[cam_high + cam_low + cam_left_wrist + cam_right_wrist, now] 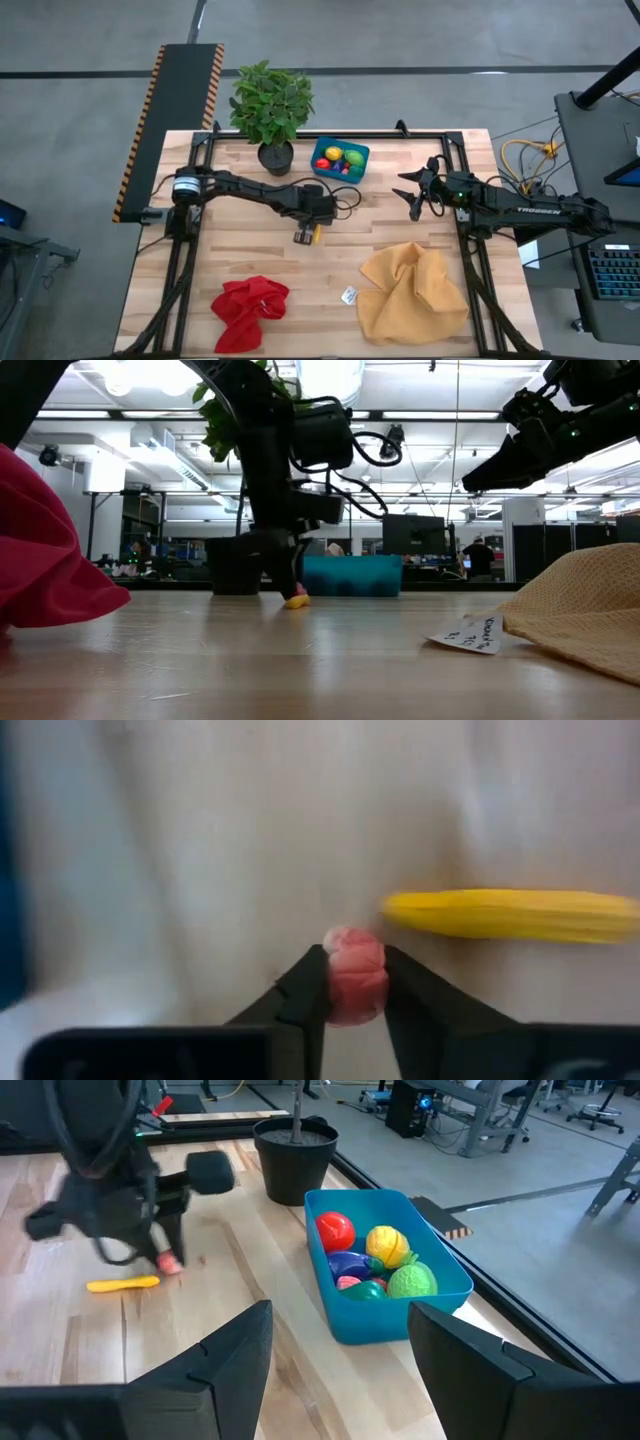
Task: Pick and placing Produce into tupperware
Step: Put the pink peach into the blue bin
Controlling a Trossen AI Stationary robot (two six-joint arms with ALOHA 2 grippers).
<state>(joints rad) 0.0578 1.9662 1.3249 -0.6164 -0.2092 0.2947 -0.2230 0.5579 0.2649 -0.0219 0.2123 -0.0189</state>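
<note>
The teal tub [340,158] stands near the table's far edge beside the plant pot and holds several toy pieces [372,1258] in red, yellow, purple, green and pink. My left gripper [303,236] is at mid-table, pointing down, shut on a small pink lumpy toy piece [355,982]. A long yellow toy piece [510,915] lies flat on the wood right beside it [122,1284]. My right gripper [410,195] hovers open above the table, right of the tub, its two fingers [230,1365] wide apart and touching nothing. My left gripper pinches the pink toy piece [352,990] between its two fingers [312,982], one on each side, coming from above and pointing down. The piece sits at the fingers' free ends [168,1263], at or just above the tabletop; whether it is lifted clear I cannot tell.
A potted leafy plant [272,110] stands left of the tub. A red cloth [250,310] lies crumpled at the near left, a mustard-yellow cloth [415,290] at the near right, a small white tag [349,295] between them. Bare wood lies between my left gripper and the tub.
</note>
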